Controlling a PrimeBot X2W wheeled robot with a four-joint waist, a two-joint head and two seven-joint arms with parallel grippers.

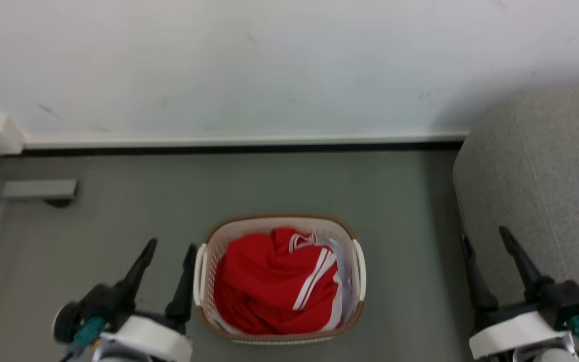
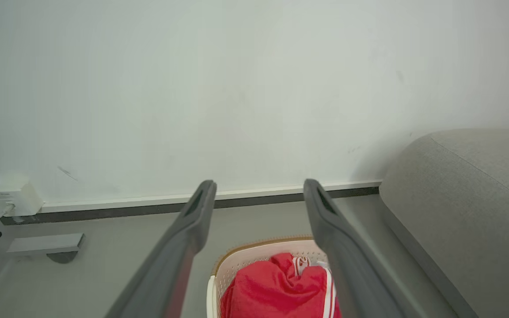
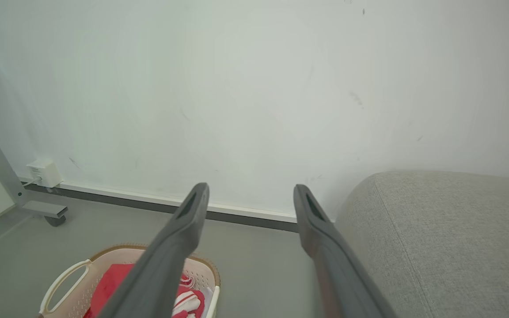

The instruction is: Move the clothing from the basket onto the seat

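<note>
Well, before me on the smooth grey floor (image 1: pixel 118 221) stands the oval cream-white plastic basket (image 1: pixel 277 219) with perforated walls, a brown rim and two white side handles. Inside it lies the bright red soft sports clothing (image 1: pixel 269 286) with white stripe trim, crumpled in a heap that takes most of the inner space. All the red fabric that I can see is in the basket. Along the right inner wall, just beside the red heap, a piece of plain white cloth (image 1: pixel 346 274) shows. My left tool (image 1: pixel 172 245) is at the lower left of the head view, and its two long dark fingers stand wide apart and hold nothing. Its inner finger appears just beside the left handle of the basket, but I cannot tell if it touches it. In the left wrist view the same left tool (image 2: pixel 259 183) points over the basket toward the wall, with the red heap between the fingers lower down. My right tool (image 1: pixel 484 233) is at the lower right, also spread wide and empty, well apart from the basket. It is in front of the large grey woven-fabric seat (image 1: pixel 536 166) with a rounded corner, which stands to the right of the basket against the plain white wall (image 1: pixel 269 65). In the right wrist view the right tool (image 3: pixel 251 187) points at the wall, the seat on its right and the basket on its lower left. A white skirting board (image 1: pixel 244 139) with a dark line under it runs along the bottom of the wall.
</note>
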